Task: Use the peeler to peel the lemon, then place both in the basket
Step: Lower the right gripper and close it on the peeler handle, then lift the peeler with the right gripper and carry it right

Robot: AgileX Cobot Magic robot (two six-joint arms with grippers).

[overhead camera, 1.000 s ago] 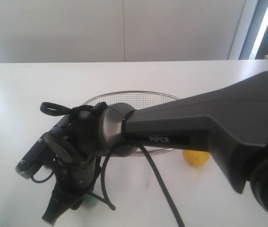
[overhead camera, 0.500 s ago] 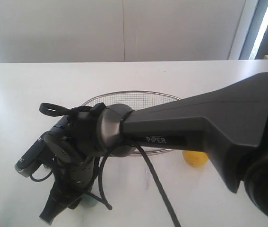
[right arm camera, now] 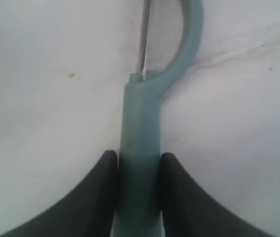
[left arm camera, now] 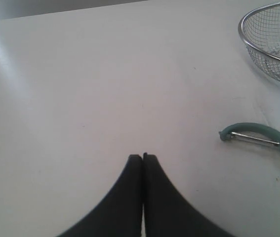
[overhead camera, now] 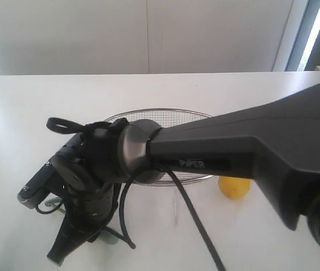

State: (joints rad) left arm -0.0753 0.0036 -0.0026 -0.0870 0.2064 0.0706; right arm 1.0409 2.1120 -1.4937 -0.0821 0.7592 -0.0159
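The left pincer (left arm camera: pixel 143 157) hangs pressed shut and empty over the bench (left arm camera: pixel 80 98). At seven o'clock of the basket (overhead camera: pixel 160 112), the right pincer (right arm camera: pixel 139 157) clasps the peeler (right arm camera: pixel 140 118) by its handle, a finger on each side. The lemon (overhead camera: pixel 234 187) waits at the basket's four o'clock, near the rim. A square, firm hold well back from the blade should stop the tool twisting on the lift.

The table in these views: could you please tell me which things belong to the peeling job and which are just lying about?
Belonging to the job:
- lemon, on the table near the basket
- peeler, handle gripped by the right tool
- basket

Just lying about:
- a tiny yellow speck on the table by the peeler; nothing else loose shows
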